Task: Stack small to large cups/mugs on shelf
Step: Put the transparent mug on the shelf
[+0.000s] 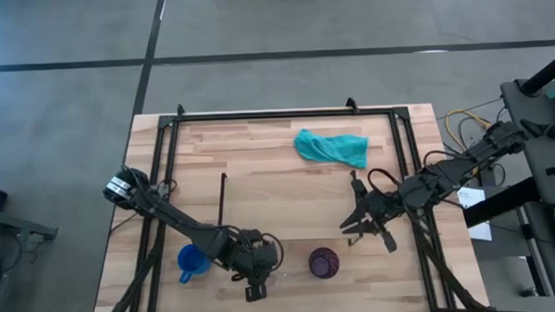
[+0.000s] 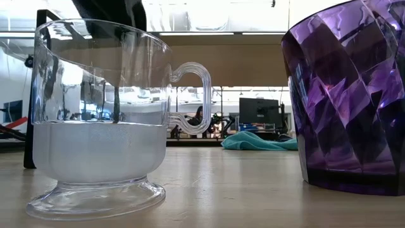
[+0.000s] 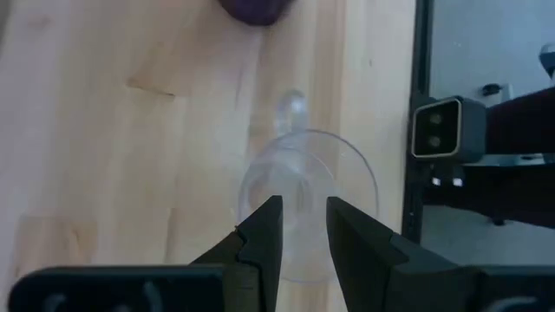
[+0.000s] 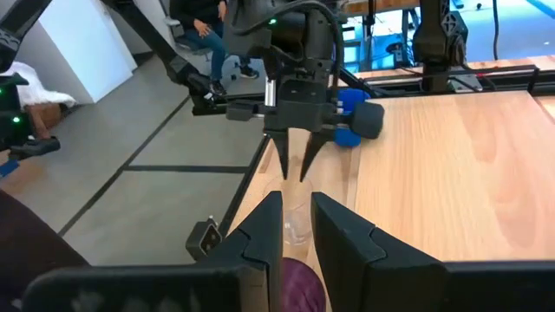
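The small clear glass cup (image 2: 101, 120) stands upright on its foot near the table's near edge, with its handle (image 2: 193, 95) toward the purple cup. My left gripper (image 3: 303, 204) points down at a slant just above its rim (image 3: 308, 139), fingers a little apart and touching nothing. The dark purple faceted cup (image 1: 323, 263) stands to the glass's right. The blue mug (image 1: 190, 263) stands to its left. My right gripper (image 1: 359, 229) hovers open, farther back and to the right of the purple cup. Behind the cups, the low view shows a light wood board (image 2: 253, 60) and a black leg (image 2: 30, 126), which I take for the shelf.
A teal cloth (image 1: 331, 147) lies crumpled toward the table's far edge. A thin black rod (image 1: 223, 200) runs front to back at mid-table. The black frame (image 1: 285, 114) borders the tabletop. Bare wood lies between the cloth and the cups.
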Action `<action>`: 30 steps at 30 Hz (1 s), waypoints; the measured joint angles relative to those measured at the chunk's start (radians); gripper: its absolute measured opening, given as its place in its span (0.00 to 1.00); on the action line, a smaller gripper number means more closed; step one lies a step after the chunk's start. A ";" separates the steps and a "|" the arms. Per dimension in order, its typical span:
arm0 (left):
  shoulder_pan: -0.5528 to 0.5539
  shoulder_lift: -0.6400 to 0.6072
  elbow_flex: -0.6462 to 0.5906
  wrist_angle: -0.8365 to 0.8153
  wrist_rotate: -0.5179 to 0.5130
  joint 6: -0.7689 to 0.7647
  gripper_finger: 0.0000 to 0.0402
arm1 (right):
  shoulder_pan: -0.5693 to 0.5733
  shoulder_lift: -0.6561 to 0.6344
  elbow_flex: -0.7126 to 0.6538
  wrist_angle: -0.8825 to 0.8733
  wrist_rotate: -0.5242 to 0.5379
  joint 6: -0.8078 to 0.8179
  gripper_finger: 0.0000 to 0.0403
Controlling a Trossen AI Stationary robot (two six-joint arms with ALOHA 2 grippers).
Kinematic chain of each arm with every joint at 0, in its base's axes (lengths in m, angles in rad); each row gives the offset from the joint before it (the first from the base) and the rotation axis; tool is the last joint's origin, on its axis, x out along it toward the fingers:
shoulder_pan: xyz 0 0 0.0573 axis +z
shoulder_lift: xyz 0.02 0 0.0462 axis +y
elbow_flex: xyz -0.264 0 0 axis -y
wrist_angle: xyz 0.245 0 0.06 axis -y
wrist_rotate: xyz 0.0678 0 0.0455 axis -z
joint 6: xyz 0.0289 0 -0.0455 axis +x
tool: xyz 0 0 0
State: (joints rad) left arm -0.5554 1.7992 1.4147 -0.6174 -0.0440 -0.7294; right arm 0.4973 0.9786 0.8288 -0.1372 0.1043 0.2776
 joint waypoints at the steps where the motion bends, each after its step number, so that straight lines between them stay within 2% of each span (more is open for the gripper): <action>1: -0.003 0.000 0.001 0.000 0.000 -0.004 0.19 | 0.000 -0.002 0.000 -0.004 0.000 0.000 0.15; 9: -0.031 -0.002 -0.007 0.000 -0.018 -0.098 0.19 | 0.000 -0.003 0.000 -0.015 0.000 0.000 0.15; 16: -0.066 0.005 0.010 0.026 0.009 -0.026 0.19 | 0.000 -0.003 0.000 -0.048 0.000 0.000 0.15; 30: -0.094 -0.010 0.013 -0.009 -0.005 -0.017 0.19 | 0.000 -0.003 0.000 -0.068 0.001 0.003 0.15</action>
State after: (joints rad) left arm -0.6491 1.7897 1.4277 -0.6267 -0.0487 -0.7462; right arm 0.4973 0.9760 0.8288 -0.2052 0.1051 0.2804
